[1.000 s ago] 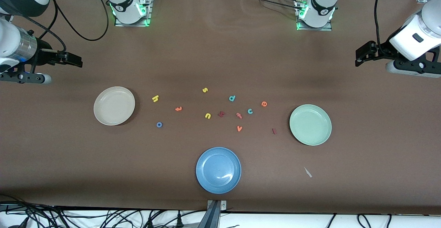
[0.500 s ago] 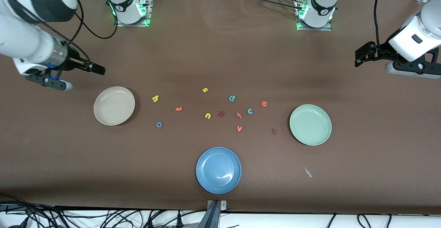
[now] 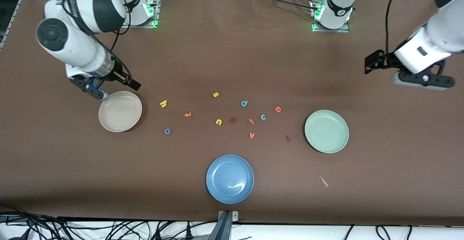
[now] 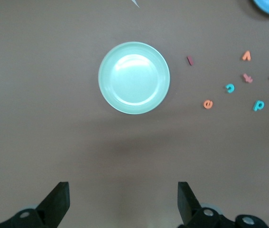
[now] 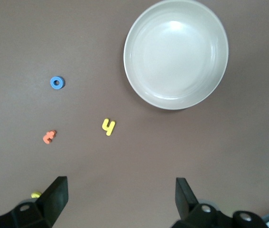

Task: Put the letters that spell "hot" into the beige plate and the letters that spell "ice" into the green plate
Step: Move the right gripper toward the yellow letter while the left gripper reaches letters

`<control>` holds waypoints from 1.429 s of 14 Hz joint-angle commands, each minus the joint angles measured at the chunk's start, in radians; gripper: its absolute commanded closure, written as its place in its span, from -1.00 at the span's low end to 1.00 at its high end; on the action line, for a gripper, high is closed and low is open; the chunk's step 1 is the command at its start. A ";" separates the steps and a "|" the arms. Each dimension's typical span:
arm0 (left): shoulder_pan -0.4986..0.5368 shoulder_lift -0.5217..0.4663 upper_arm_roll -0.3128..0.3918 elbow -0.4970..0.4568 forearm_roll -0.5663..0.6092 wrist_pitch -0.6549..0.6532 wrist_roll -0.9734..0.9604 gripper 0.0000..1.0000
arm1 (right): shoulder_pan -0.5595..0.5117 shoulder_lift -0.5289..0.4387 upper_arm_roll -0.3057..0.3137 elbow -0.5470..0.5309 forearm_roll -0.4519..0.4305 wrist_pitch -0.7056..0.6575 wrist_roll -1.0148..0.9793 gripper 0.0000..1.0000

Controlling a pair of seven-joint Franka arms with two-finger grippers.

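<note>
The brown surface (image 3: 232,62) carries everything, and both arms hang above it with nothing in their jaws. The right tool (image 3: 135,85) is over the surface just beside the beige plate's rim, at the right arm's end; its fingers (image 5: 53,194) stand wide apart in the right wrist view. The left tool (image 3: 370,63) is over bare surface at the left arm's end, well apart from the letters, its fingers (image 4: 56,202) likewise spread wide.

Three plates lie on the surface. The beige plate (image 3: 107,122) sits toward the right arm's end, the green plate (image 3: 314,140) toward the left arm's end, and a blue plate (image 3: 217,189) lies between them, nearer the front camera – none holds a letter.

The small letters lie scattered between the beige and green plates. Of "hot", the yellow h (image 3: 164,103) is near the beige plate, the blue o (image 3: 167,131) is nearer the camera than the h, and the orange t (image 3: 187,115) lies between them, a little toward the middle. Of "ice", the dark red i (image 3: 288,137) is closest to the green plate, the orange e (image 3: 278,109) farther from the camera, and the teal c (image 3: 263,117) just beside the e. Among them – a yellow s (image 3: 215,95), a yellow u (image 3: 218,121), a teal d (image 3: 244,103), a pinkish-red t (image 3: 251,121) and an orange v (image 3: 252,135)
</note>
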 commanded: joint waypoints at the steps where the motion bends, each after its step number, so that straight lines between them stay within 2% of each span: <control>1: -0.066 0.083 -0.002 0.030 0.014 -0.002 -0.007 -1.00 | -0.006 0.012 0.048 -0.102 0.013 0.162 0.223 -1.00; 4: -0.149 0.146 -0.002 0.027 0.014 0.069 -0.115 -1.00 | -0.006 0.084 0.089 -0.129 0.013 0.278 0.368 -1.00; 7: -0.250 0.221 -0.002 0.028 0.014 0.163 -0.322 -1.00 | -0.006 0.094 0.089 -0.215 0.013 0.437 0.393 -1.00; 10: -0.324 0.305 -0.002 0.030 0.014 0.276 -0.445 -1.00 | -0.006 0.143 0.089 -0.232 0.014 0.522 0.425 -1.00; 16: -0.398 0.469 -0.002 0.030 -0.013 0.491 -0.481 -1.00 | -0.013 0.299 0.083 -0.232 0.014 0.685 0.479 -0.99; 20: -0.416 0.546 -0.002 0.030 -0.018 0.556 -0.472 -1.00 | -0.025 0.383 0.083 -0.228 0.014 0.750 0.477 -0.98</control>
